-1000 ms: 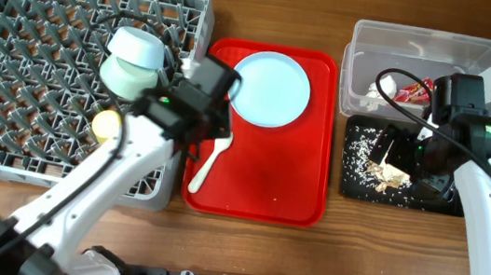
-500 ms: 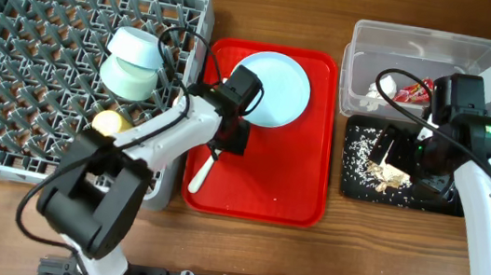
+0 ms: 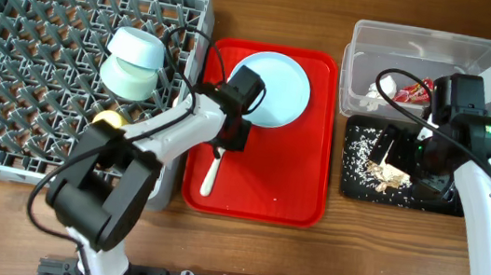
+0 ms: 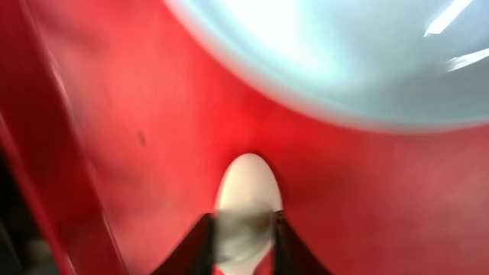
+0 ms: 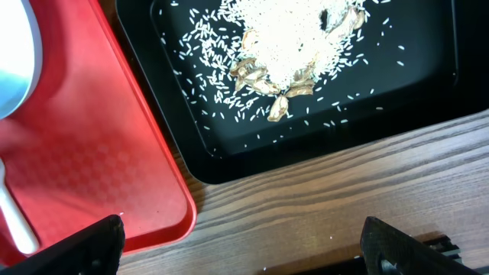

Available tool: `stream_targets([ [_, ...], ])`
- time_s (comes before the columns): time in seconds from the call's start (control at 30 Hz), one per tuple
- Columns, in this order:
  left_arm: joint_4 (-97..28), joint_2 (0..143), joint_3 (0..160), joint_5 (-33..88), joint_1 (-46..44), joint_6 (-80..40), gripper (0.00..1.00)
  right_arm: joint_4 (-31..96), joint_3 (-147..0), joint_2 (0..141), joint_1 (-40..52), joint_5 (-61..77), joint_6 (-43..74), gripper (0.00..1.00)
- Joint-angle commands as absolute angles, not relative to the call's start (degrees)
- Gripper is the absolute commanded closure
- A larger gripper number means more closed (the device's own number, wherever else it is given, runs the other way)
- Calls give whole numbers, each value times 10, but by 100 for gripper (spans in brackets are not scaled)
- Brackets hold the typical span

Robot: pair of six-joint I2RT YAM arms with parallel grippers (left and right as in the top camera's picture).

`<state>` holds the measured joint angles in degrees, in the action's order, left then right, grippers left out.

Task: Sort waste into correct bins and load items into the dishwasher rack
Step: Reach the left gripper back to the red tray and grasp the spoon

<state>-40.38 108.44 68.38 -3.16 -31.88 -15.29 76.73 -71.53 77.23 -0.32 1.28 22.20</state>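
Observation:
My left gripper [image 3: 230, 138] is down on the red tray and shut on the bowl end of the white spoon [image 3: 210, 175]; the left wrist view shows the spoon [image 4: 246, 218] pinched between both fingers. The pale-blue plate [image 3: 275, 89] lies just beyond on the tray. The pale-blue bowl [image 3: 133, 63] and the yellow-green cup [image 3: 108, 122] sit in the grey dishwasher rack [image 3: 21, 54]. My right gripper [image 5: 244, 252] is wide open and empty, held over the black tray [image 3: 408, 190] with the food scraps [image 3: 388, 172]. The clear tub [image 3: 425, 47] holds the red wrapper [image 3: 413, 90] and white tissue [image 3: 374, 97]. The fork is not in view.
The red serving tray [image 3: 269, 178] lies between the rack and the bins. Bare wooden table [image 3: 335, 252] runs along the front. The black tray's scattered rice and scraps show in the right wrist view [image 5: 290, 46].
My left arm came down over the red tray and closed on the spoon, which has turned more upright in the view. The right arm has not moved.

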Motion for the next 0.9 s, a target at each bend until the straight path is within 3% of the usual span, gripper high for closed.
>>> stream_targets([
  [0.0,-412,1124,668,-41,-317,-150,81,768,-728,763,-5,15,214,0],
  [0.17,-418,1096,669,-30,-317,-154,82,768,-728,763,-5,15,214,0],
  [0.33,-418,1096,668,130,-318,-154,87,768,-728,763,-5,15,214,0],
  [0.47,-420,1096,668,155,-318,-154,86,769,-728,763,-5,15,214,0],
  [0.57,-420,1096,668,184,-318,-154,96,769,-728,763,-5,15,214,0],
  [0.87,-420,1086,668,179,-317,-154,96,771,-728,763,-5,15,213,1],
])
